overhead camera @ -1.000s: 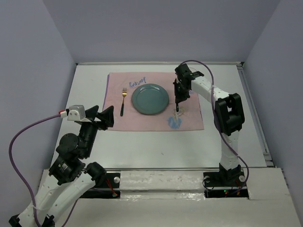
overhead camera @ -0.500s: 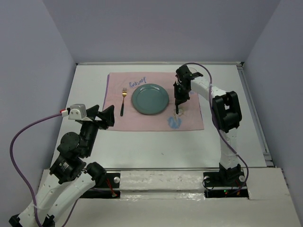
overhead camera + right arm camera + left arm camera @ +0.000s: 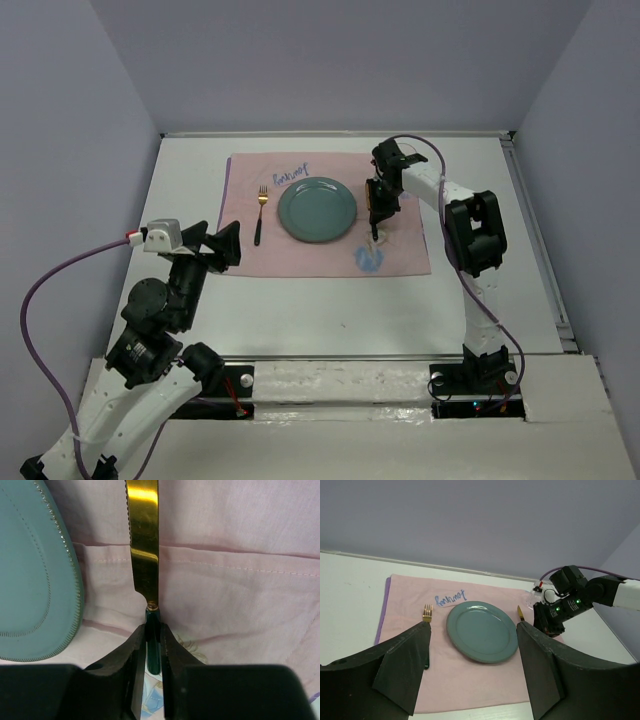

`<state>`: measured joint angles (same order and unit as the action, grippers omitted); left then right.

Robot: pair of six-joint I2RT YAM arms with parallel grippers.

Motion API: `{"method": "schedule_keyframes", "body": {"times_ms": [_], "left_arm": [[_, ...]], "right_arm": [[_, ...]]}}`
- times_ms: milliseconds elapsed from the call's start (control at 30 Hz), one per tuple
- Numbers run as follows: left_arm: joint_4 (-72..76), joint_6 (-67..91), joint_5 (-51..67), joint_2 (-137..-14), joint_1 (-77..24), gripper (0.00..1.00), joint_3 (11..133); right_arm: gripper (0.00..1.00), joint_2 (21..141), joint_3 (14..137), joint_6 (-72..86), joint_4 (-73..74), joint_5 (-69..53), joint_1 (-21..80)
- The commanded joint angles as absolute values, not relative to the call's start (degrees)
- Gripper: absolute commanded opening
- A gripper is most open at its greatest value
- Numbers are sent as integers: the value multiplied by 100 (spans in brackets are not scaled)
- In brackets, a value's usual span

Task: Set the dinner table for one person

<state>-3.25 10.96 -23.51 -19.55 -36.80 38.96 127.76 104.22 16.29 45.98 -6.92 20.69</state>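
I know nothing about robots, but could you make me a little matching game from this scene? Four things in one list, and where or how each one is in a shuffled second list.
Things:
1. fork
2. plate
3. knife
4. left gripper

Place or state:
A. teal, in the middle of the pink cloth
B. open, holding nothing
C. gold blade, dark handle pinched by the right gripper
D. lying on the cloth, left of the plate

Pairs: 1-D, 2-A, 3-C, 4-B
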Motion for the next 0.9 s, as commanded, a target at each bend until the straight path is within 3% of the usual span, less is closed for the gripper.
{"method": "schedule_keyframes", "body": {"times_ms": [0,167,400,567,667,733,800,867], "left_arm": [[-53,993,-2312,-2057,-3630,80,3858],[-44,1002,-2303,-2065,-3604,80,3850],[-44,993,-2259,-2030,-3542,80,3850],[-35,1002,-2224,-2030,-3489,80,3850],[-44,1002,-2180,-2065,-3472,81,3850],[-44,1002,-2171,-2092,-3437,83,3850],[-44,976,-2110,-2101,-3419,99,3858],[-44,958,-2057,-2083,-3358,99,3850]], "right_arm": [[25,12788,10644,1591,4456,-624,2039],[35,12674,10565,1670,4377,-650,2039],[39,12455,10416,1898,4158,-738,2039],[40,11770,9854,2284,3675,-870,2039],[46,11138,9397,2382,3201,-931,2039],[52,10751,8950,2365,2937,-1177,2039],[58,10136,8667,2320,2603,-1379,2039],[63,9401,8114,2294,2137,-1467,2039]]}}
